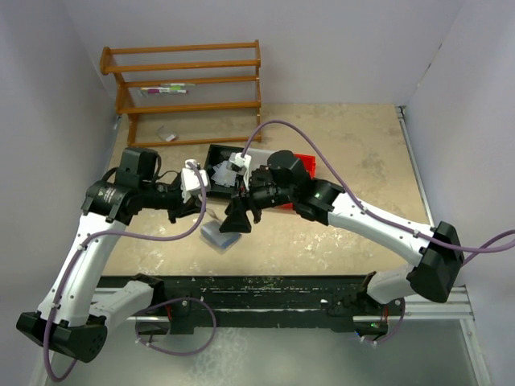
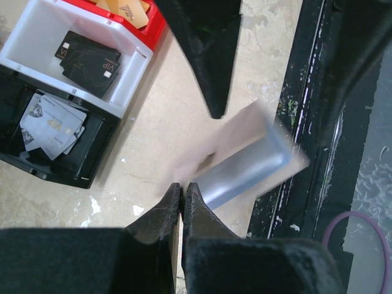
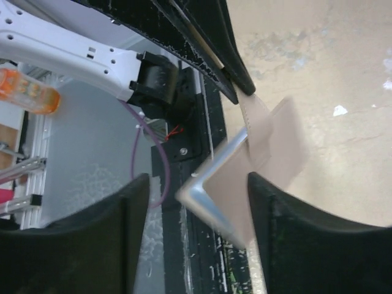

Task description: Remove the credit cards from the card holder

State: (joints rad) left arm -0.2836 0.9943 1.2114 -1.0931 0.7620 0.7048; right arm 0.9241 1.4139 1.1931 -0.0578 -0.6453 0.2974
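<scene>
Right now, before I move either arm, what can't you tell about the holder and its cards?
- The card holder is motion-blurred in both wrist views, so what its sleeves hold cannot be told.
- In the top view, the right gripper hides only its upper part.
- The left gripper is shut at its tan edge, but blur hides the exact contact.
- The red bin is cut off by the left wrist view's top edge.

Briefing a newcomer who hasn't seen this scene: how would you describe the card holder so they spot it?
In the air above the table, just in front of the black, white and red bins, the card holder is between the right gripper's open fingers, its strap pinched by the left gripper. Unlike the loose cards in the bins, it is a tan wallet with bluish clear sleeves.
</scene>
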